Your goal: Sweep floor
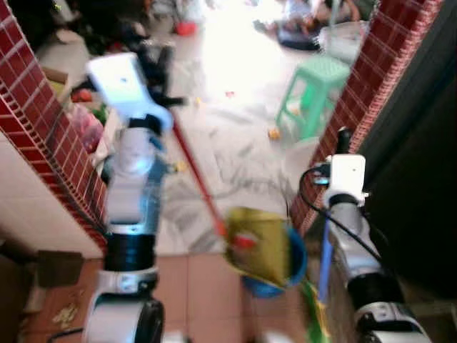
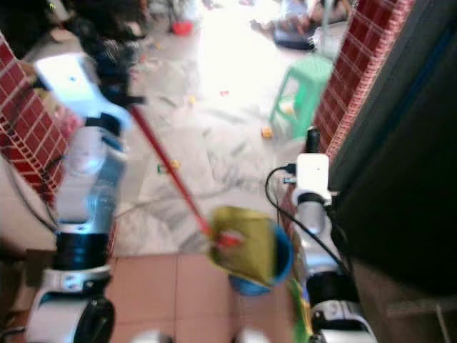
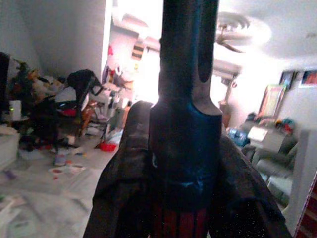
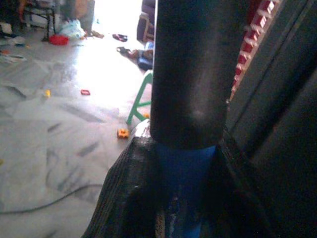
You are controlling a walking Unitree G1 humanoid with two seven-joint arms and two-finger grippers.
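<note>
Both of our grippers are closed on handles. Nearest to us, the yellow-green dustpan hangs low over the terracotta tiles [image 1: 193, 286], with a blue object behind it. Our right gripper [image 4: 185, 163] clamps the broom's blue handle [image 1: 325, 254], black-capped at the top, close beside the red brick pillar [image 1: 360, 93]. Our left gripper [image 3: 183, 168] squeezes the dustpan's red stick [image 1: 193, 168] near its black end, raised higher and further out. Beyond lies the grey marble floor [image 1: 235, 136], scattered with small bits of litter [image 1: 273, 132]. A green plastic stool [image 1: 314, 89] stands past that, near the pillar.
</note>
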